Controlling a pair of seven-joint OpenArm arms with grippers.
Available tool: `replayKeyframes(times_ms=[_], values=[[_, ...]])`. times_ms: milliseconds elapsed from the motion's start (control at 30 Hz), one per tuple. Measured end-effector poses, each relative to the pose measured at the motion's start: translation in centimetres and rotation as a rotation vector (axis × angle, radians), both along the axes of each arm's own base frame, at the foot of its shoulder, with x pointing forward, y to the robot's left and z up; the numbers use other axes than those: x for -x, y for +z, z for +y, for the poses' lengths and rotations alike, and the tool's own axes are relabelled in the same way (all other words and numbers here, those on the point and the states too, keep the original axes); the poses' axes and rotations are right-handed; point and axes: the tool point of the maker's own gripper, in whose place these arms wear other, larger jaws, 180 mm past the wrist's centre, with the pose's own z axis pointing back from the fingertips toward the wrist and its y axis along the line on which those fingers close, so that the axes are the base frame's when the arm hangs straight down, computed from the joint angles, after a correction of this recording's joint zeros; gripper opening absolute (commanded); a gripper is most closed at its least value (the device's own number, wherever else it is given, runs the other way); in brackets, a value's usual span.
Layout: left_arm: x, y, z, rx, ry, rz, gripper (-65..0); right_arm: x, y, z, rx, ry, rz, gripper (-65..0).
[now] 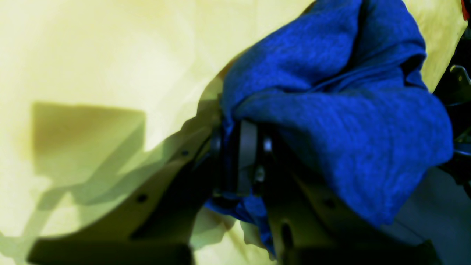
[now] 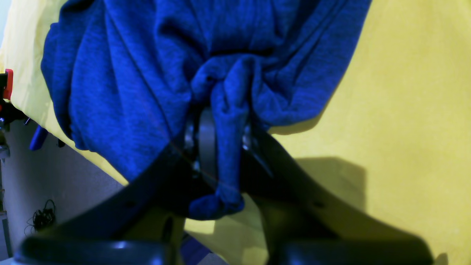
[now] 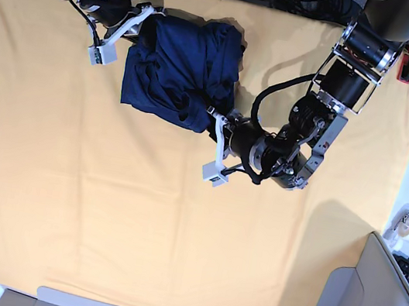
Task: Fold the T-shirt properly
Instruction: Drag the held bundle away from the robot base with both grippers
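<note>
1. The T-shirt lies bunched on the worktop, gripped at opposite edges, likely so it can be lifted and spread.
2. The left pincer is nearly closed, pinching the shirt's near edge.
3. The right pincer is clamped on a fold at the shirt's far edge.

Left hand fingertips buried under T-shirt folds
</note>
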Motion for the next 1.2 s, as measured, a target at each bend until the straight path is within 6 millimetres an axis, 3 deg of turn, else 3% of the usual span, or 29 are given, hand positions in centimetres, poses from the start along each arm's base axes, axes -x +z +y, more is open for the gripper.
replayKeyframes(times_ms=[133,267,533,733,1067,1200], values=[[-0.1,0.0,0.0,0.001,0.003,-0.001,-47.5,0.1,-0.1,0.0,0.005,0.003,0.006,-44.8],[0.0,-0.1,0.1,0.003,0.006,0.002,-46.3,0.1,-0.1,-0.1,0.007,0.003,0.007,-36.3],[-0.7,0.0,1.8,0.031,0.090,0.017,-44.0,-0.3,0.1,-0.1,0.009,0.005,-0.001,-35.9],[-1.6,2.1,1.8,0.080,0.119,-0.040,-41.4,-1.0,0.4,-0.7,0.028,0.016,-0.018,-35.9],[-1.5,1.5,4.1,0.067,0.171,-0.019,-41.5,-2.5,1.4,-0.7,0.029,0.014,-0.066,-35.9],[-1.3,2.3,4.8,0.051,0.160,-0.063,-41.5,-2.4,1.4,-0.7,0.029,0.014,-0.064,-35.9]])
